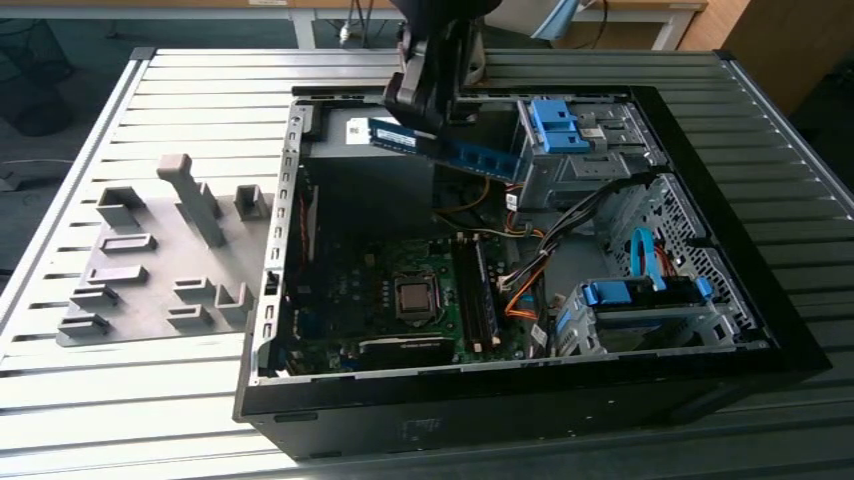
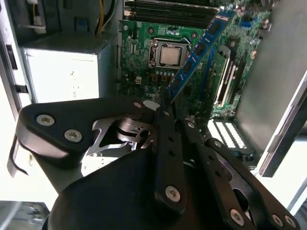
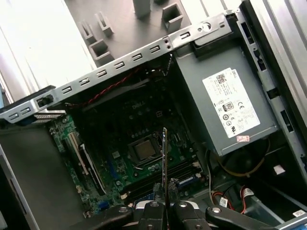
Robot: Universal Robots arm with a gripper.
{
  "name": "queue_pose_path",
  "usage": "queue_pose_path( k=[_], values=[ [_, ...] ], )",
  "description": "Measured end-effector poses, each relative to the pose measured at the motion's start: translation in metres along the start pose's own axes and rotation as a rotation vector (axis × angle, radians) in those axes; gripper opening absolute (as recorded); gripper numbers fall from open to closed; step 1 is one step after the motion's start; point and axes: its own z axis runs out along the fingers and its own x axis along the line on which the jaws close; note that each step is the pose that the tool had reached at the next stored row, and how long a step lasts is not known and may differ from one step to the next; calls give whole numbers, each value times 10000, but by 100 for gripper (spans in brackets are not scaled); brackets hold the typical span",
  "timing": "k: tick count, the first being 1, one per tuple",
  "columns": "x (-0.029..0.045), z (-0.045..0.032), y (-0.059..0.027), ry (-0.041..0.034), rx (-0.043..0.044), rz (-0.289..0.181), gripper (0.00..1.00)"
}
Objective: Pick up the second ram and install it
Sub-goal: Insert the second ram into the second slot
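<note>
Ram [image 1: 447, 150] clamped in the pincer [image 1: 424, 118], held in the air above the open case [image 1: 274, 300].

Seen from the exterior view, the stick hangs tilted over the case's far half, just beside the blue-clipped drive cage [image 1: 561, 130], with grey fixture blocks [image 1: 160, 250] on the worktop [image 1: 200, 75] to the left. In the second wrist view the ram [image 2: 199, 48] slants across the motherboard [image 2: 144, 52] near the processor [image 2: 169, 56]. In the first wrist view it [image 3: 165, 158] is edge-on, with the power supply [image 3: 230, 105] beside.
</note>
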Motion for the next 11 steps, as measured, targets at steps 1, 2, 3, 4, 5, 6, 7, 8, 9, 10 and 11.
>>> queue_pose_path(
  k=[1,2,3,4,5,6,7,8,9,10,11],
  values=[
    [0,2,0,6,2,164,14],
    [0,4,0,11,4,336,14],
    [0,6,0,16,5,499,14],
    [0,8,0,22,8,664,14],
    [0,10,0,27,9,828,14],
    [0,11,0,33,11,992,14],
    [0,13,0,38,13,1156,14],
    [0,15,0,43,15,1320,14],
    [0,18,0,49,17,1498,14],
    [0,20,0,54,19,1664,14],
    [0,22,0,59,20,1827,14]
  ],
)
